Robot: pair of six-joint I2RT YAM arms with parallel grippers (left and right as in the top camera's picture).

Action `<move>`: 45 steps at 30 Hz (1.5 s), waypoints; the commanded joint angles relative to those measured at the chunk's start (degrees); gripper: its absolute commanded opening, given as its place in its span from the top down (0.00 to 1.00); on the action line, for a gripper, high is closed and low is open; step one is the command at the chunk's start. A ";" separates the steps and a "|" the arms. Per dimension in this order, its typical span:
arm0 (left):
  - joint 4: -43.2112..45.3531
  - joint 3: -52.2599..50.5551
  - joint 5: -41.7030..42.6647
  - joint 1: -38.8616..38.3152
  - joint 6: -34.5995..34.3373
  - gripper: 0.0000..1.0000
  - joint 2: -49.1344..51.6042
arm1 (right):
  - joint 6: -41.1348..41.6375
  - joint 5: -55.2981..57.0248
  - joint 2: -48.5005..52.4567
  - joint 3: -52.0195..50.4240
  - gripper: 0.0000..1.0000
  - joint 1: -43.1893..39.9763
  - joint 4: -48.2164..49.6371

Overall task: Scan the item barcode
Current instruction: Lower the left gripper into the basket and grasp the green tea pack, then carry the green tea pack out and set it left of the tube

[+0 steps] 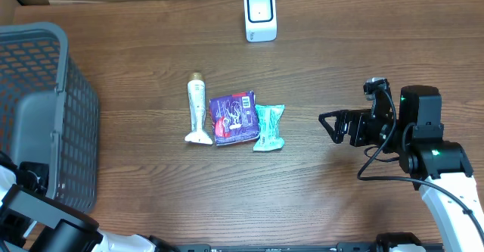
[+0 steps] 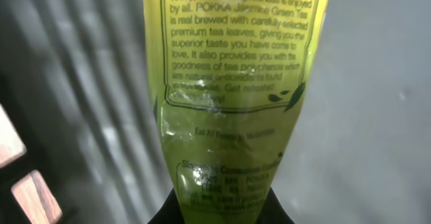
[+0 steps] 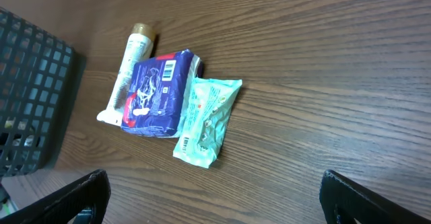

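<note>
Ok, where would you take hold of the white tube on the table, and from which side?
Probably from above, across the tube just below its cap. It lies flat, and the purple packet crowds the right side of its lower half, while the cap end is clear on both sides.

A brown wood-grain worktop [image 3: 323, 69] fills most of the picture. At the left edge stands a dark grid-walled basket [image 3: 34, 96]. Just right of it lie three things in a tight row. The leftmost is a white tube [image 3: 131, 59], its gold cap at the far end and its flat crimped end nearer. A blue packet [image 3: 158, 93] lies against the tube's right side, partly covering it, with a white barcode label [image 3: 168, 69] towards its far end. A pale teal packet [image 3: 205, 120] touches the blue packet's right edge, tilted, and reaches nearer than the other two. The right fingers [image 3: 367, 197] show as dark tips in the near corners, spread wide with only bare wood between them.
</note>
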 commanded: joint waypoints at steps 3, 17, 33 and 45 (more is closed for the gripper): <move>-5.90 11.10 5.46 -1.57 4.35 0.96 -0.07 | -0.04 -0.50 0.02 1.88 0.00 0.42 0.24; -31.71 59.17 13.20 -17.16 15.34 0.96 -0.15 | -0.02 -0.52 0.02 1.88 0.00 0.42 0.17; -42.36 55.63 5.84 -58.97 16.65 0.96 0.55 | -0.04 -0.31 0.02 1.88 0.00 0.42 -0.28; -14.23 17.09 -0.79 -61.02 13.11 0.96 0.55 | -0.09 -0.24 0.02 1.88 0.00 0.42 -0.26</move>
